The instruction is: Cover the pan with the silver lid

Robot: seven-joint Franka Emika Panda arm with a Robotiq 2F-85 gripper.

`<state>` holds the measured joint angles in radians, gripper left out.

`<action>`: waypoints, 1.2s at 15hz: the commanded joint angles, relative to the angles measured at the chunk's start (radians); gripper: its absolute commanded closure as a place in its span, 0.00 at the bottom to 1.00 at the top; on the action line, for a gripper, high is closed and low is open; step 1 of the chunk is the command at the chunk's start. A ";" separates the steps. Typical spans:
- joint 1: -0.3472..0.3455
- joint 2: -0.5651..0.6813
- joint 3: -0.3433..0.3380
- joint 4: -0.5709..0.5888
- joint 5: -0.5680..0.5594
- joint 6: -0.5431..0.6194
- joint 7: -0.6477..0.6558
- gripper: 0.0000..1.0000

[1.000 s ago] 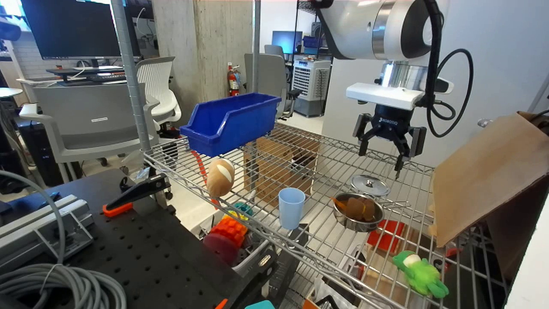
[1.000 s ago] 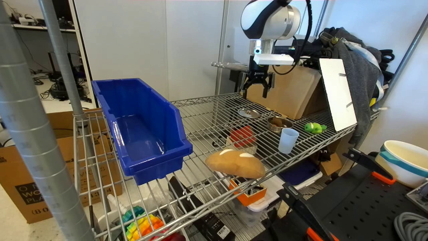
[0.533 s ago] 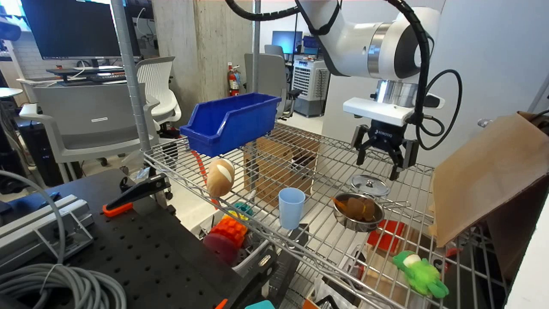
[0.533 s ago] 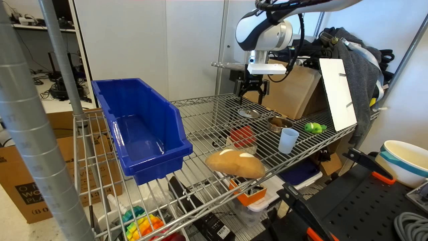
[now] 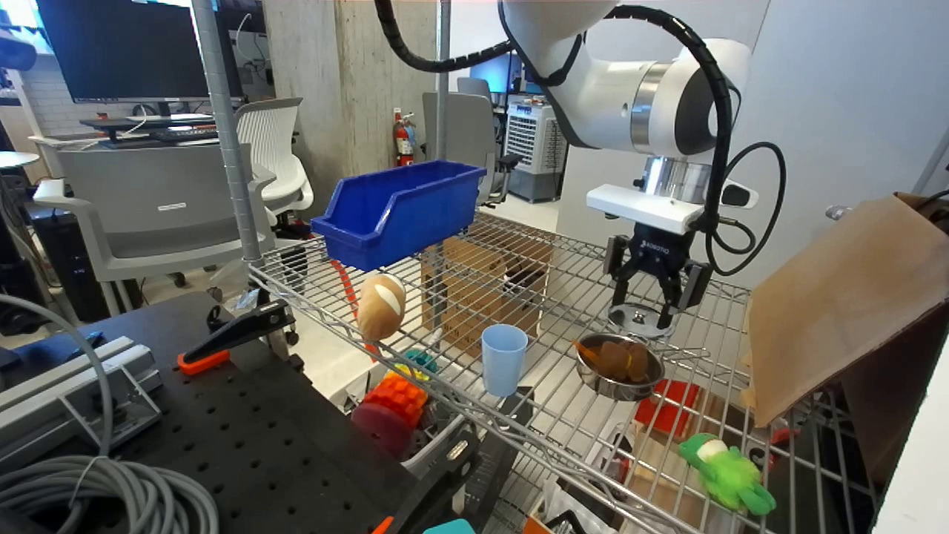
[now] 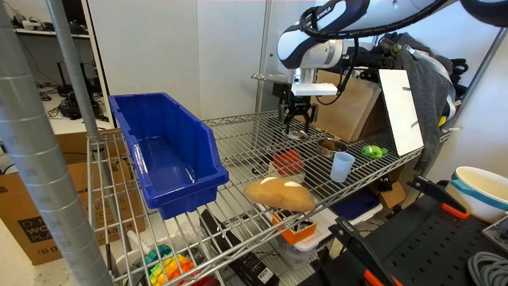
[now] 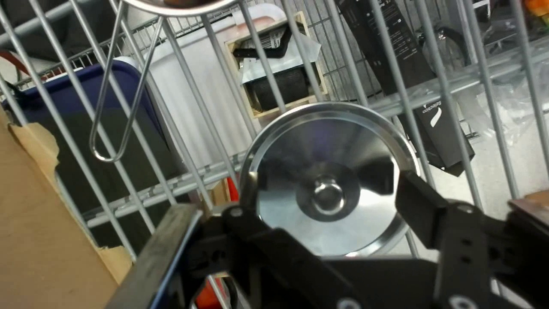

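The silver lid lies knob up on the wire shelf, also in both exterior views. My gripper is open and points straight down over the lid, one finger on each side of its knob, fingertips near the rim. In both exterior views the gripper is low over the lid; I cannot tell whether the fingertips touch it. The pan stands uncovered next to the lid with brown and orange things inside. It also shows in an exterior view; only its edge shows in the wrist view.
The pan's wire handle sticks out past the lid. A light-blue cup, a green plush toy, a toy bread and a blue bin are on the wire shelf. A cardboard box leans at the side.
My gripper has come down from well above the shelf to just over the lid, shifting slightly sideways, and has begun to close. The lid, pan and other objects have not moved.
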<state>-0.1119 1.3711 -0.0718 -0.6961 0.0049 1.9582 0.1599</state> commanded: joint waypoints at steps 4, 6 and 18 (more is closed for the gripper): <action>0.001 0.074 -0.020 0.131 -0.011 -0.050 0.038 0.73; 0.001 0.079 -0.028 0.143 -0.015 -0.051 0.045 0.88; -0.009 -0.080 -0.005 0.077 0.010 -0.138 -0.033 0.95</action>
<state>-0.1105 1.3632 -0.0921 -0.5784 0.0019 1.9187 0.1601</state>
